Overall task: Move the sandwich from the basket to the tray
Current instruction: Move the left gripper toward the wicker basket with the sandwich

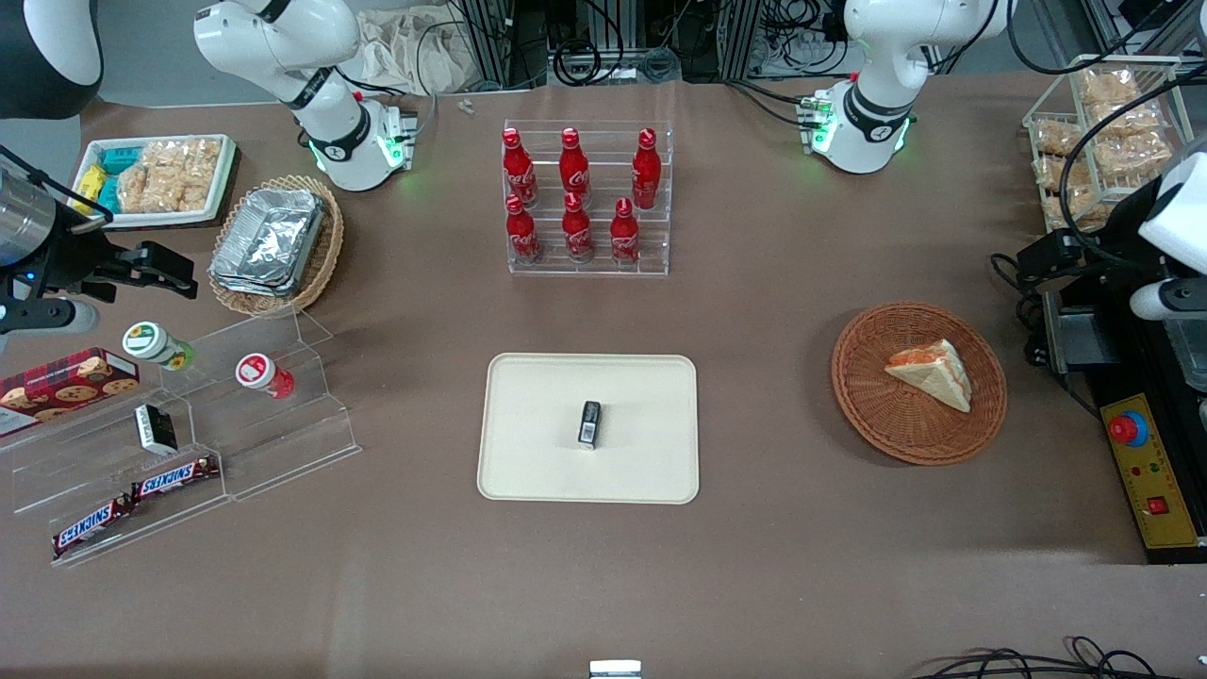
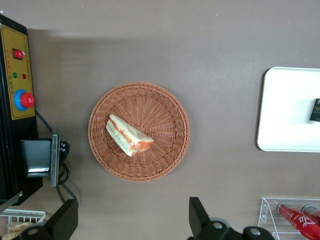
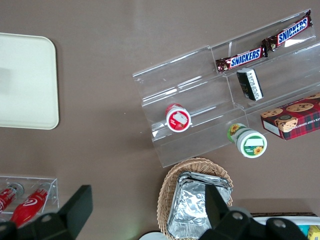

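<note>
The sandwich point(image 1: 934, 372) point(image 2: 127, 136), a white-bread wedge with orange filling at its edge, lies in the round reddish-brown wicker basket point(image 1: 877, 405) point(image 2: 170, 105). My gripper point(image 1: 1023, 259) point(image 2: 132, 220) hangs open well above the table, beside the basket toward the working arm's end and slightly farther from the front camera. Nothing is between its fingers point(image 2: 200, 215), and it touches neither the basket nor the sandwich. The cream tray point(image 1: 528, 453) point(image 2: 285, 110) lies at the table's middle with a small black packet point(image 1: 589, 424) point(image 2: 315, 110) on it.
A black and yellow control box with a red button point(image 1: 1146, 471) point(image 2: 20, 100) and cables sit close to the basket at the working arm's end. A clear rack of red bottles point(image 1: 585, 203) stands farther from the front camera than the tray. A wire rack of snack bags point(image 1: 1103, 132) stands at the table's corner.
</note>
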Action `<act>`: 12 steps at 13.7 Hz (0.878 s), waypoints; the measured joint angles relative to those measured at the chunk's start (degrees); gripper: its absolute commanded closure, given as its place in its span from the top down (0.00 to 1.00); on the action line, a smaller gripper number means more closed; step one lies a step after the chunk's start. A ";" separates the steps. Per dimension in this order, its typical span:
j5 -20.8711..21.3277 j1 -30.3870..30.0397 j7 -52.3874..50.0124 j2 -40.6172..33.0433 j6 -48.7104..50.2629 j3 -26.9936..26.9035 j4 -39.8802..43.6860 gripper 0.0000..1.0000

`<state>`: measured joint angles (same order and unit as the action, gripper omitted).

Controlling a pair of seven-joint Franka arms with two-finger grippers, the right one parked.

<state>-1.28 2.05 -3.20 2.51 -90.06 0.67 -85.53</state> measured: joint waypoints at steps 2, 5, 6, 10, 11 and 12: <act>0.00 0.00 0.00 0.00 0.39 0.00 0.47 1.00; 0.02 -0.07 -3.31 0.20 0.53 -0.21 0.46 1.00; 0.01 -0.17 -8.49 0.41 0.62 -0.37 0.42 1.00; 0.00 -1.07 -27.45 4.09 -0.79 -0.79 -2.20 1.00; 0.00 -1.70 -30.47 5.03 -3.40 -0.83 -4.64 1.00; 0.00 -2.23 -33.49 5.64 -6.94 -0.89 -7.83 1.00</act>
<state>-1.28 -0.18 -36.70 8.15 -97.01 -0.22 -93.36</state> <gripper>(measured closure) 0.000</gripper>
